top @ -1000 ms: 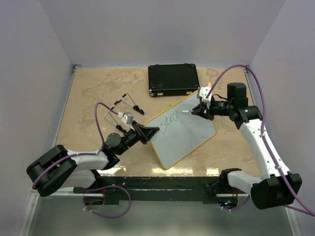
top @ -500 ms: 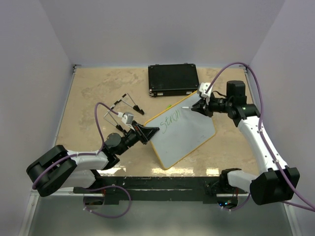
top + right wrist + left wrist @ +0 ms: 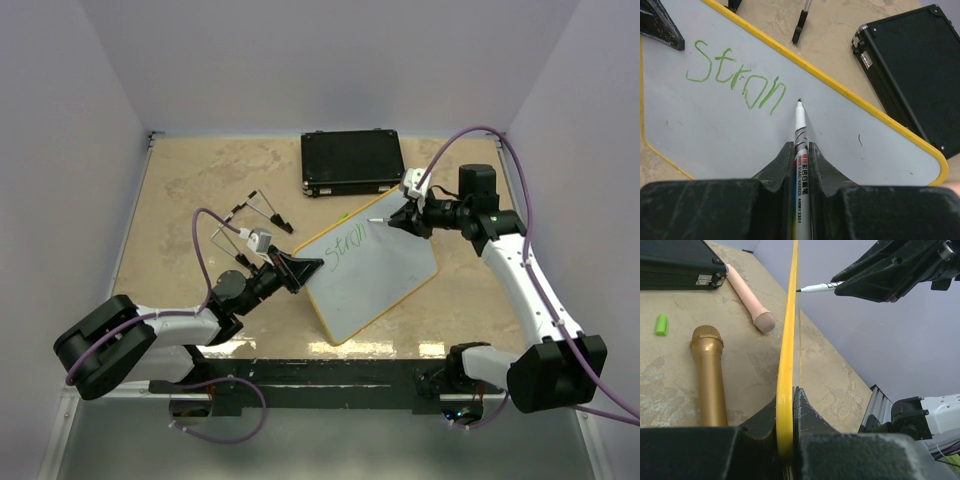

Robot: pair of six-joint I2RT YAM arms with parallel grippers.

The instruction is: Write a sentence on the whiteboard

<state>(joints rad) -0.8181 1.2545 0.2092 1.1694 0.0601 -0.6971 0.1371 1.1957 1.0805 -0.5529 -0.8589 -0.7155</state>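
Note:
The whiteboard [image 3: 375, 275], white with a yellow rim, stands tilted mid-table. My left gripper [image 3: 303, 268] is shut on its left rim [image 3: 785, 405], seen edge-on in the left wrist view. Green lettering "Stron" [image 3: 735, 75] runs along its upper part, and it shows in the top view [image 3: 349, 250] too. My right gripper [image 3: 400, 220] is shut on a white marker [image 3: 800, 145]. The marker's tip [image 3: 799, 102] is just right of the last letter, at or very near the board surface. The marker also shows in the left wrist view [image 3: 817, 288].
A black case [image 3: 352, 161] lies at the back, close to the board's far corner [image 3: 910, 65]. Two black-handled tools [image 3: 262, 212] lie left of the board. Behind the board are a gold microphone [image 3: 710, 372], a pink cylinder [image 3: 750, 300] and a green cap [image 3: 661, 324].
My right gripper and marker have moved slightly toward the board's upper edge. One more letter stands at the end of the green word. The left arm has not moved.

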